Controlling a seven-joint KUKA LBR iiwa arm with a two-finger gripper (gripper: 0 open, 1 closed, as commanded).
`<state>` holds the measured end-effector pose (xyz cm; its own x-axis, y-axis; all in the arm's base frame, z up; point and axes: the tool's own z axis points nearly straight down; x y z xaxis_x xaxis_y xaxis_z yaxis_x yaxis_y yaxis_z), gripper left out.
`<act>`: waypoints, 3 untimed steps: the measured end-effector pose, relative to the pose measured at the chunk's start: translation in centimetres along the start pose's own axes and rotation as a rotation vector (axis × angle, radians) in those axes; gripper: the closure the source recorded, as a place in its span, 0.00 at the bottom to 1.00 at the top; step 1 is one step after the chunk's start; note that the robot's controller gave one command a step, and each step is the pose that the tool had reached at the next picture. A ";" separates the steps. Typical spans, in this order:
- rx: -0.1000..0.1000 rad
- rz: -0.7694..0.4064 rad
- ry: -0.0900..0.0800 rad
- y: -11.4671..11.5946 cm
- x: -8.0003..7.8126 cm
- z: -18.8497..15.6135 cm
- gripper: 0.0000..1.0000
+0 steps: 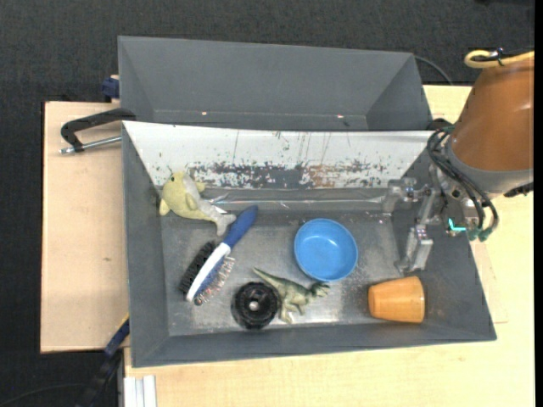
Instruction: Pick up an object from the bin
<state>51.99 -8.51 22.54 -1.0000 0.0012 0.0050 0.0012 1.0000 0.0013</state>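
In the camera view the gripper (413,259) hangs at the right side of the bin (144,253). It is just behind an orange cup (396,301) that lies on its side near the right front corner. How wide the gripper is open cannot be told. A blue bowl (325,249) sits near the middle.

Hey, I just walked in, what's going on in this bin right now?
A robot arm reaches into the grey metal bin from the right. Its gripper hangs at the bin's right side, just above an orange cup lying on its side. A blue bowl sits to the left of it. Farther left lie a green toy dinosaur, a black round thing, a blue-handled brush and a yellow soft toy. Everything rests on the bin's floor.
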 end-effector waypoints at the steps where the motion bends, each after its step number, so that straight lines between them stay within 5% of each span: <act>1: -0.003 -0.053 0.002 9.3 -0.6 11.5 0.00; 2: -0.001 0.157 -0.002 6.0 -1.4 15.6 0.00; 3: 0.000 0.154 -0.004 6.0 -1.5 15.3 1.00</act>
<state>53.43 -2.51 7.28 -0.9879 0.1550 0.0010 0.1550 0.9879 0.0007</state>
